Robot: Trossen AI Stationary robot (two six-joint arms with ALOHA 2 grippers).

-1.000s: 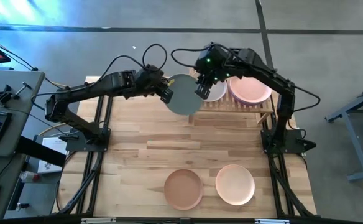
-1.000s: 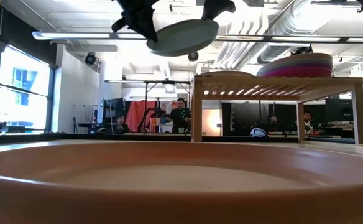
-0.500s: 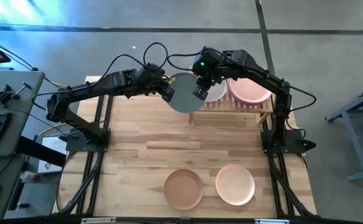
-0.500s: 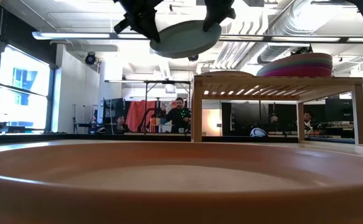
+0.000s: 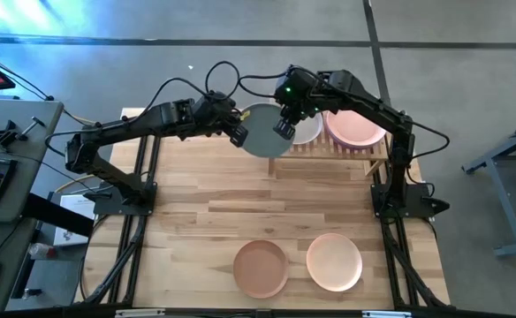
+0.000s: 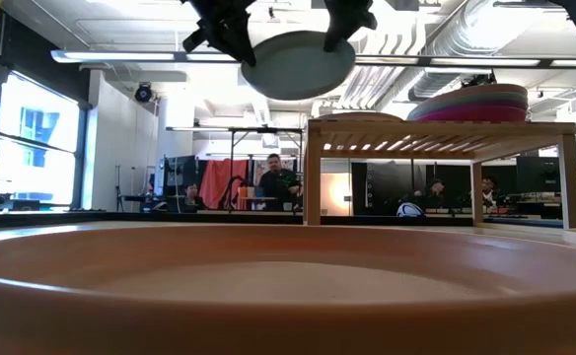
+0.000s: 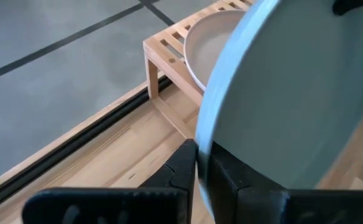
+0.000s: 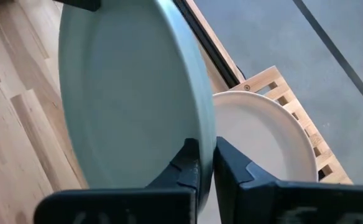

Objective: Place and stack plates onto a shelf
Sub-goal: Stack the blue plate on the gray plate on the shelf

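Both grippers carry the grey-teal plate (image 5: 262,132) in the air, left of the shelf (image 5: 377,148) and higher than its top. My left gripper (image 5: 239,134) is shut on its left rim and my right gripper (image 5: 284,129) on its right rim. A cream plate (image 5: 307,131) rests on the left half of the slat top, and a stack topped by a pale pink plate (image 5: 355,126) rests on the right half. The terracotta plate (image 5: 260,268) and the peach plate (image 5: 334,261) lie flat near the table's near edge. My left gripper pinches the grey-teal plate's left rim (image 7: 201,155) between its two fingers (image 7: 183,169), coming slanting down from the table's left. The plate is lifted clear and lies about level (image 6: 298,64). My right gripper pinches the opposite, right rim (image 8: 206,140) between its two fingers (image 8: 234,171), coming from above and the right. The plate hangs clear between the two grippers.
The shelf (image 6: 436,138) stands at the table's far right, its top close beside the carried plate. The stack (image 6: 470,102) rises above the slats, and the cream plate (image 6: 352,116) sits low. The middle planks (image 5: 267,208) are bare. People stand in the room behind.
The grey-teal plate has gone from tilted to about level and has shifted slightly toward the shelf. My right gripper has come down a little at the plate's right rim. My left gripper has kept its hold and barely moved.
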